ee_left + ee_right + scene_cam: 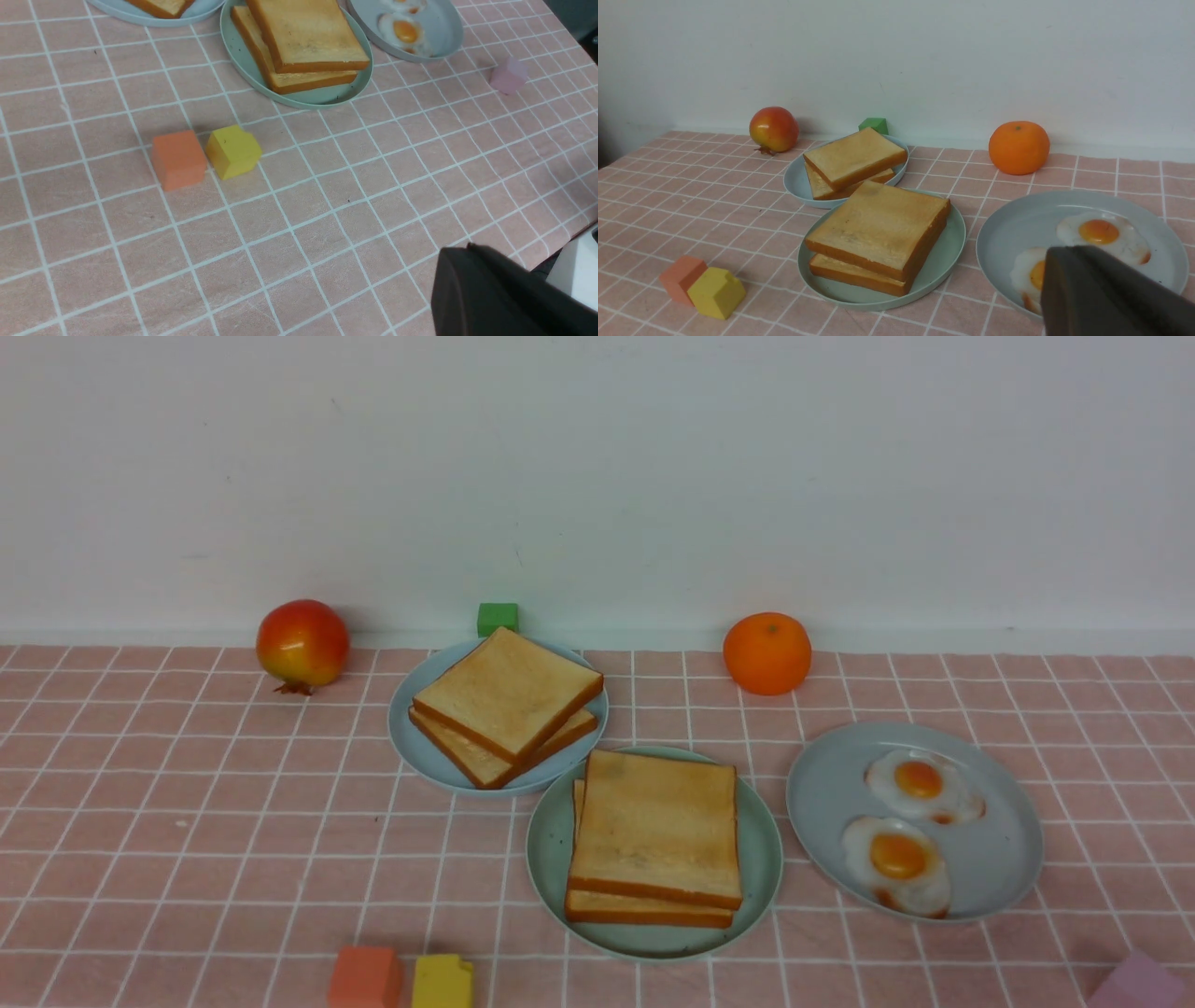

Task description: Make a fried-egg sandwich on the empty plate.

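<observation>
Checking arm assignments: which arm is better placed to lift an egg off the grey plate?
Right, probably. The grey plate sits on the robot's right, its eggs just beyond the right gripper; in the left wrist view they look far off.

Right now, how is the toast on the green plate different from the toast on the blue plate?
The toast on the green plate lies nearer the robot, its edges about square to the front view; the toast on the blue plate sits farther back, turned cornerwise. The green plate is in the middle; the blue plate is left of it. Both are stacks of two golden slices with darker crusts.
</observation>
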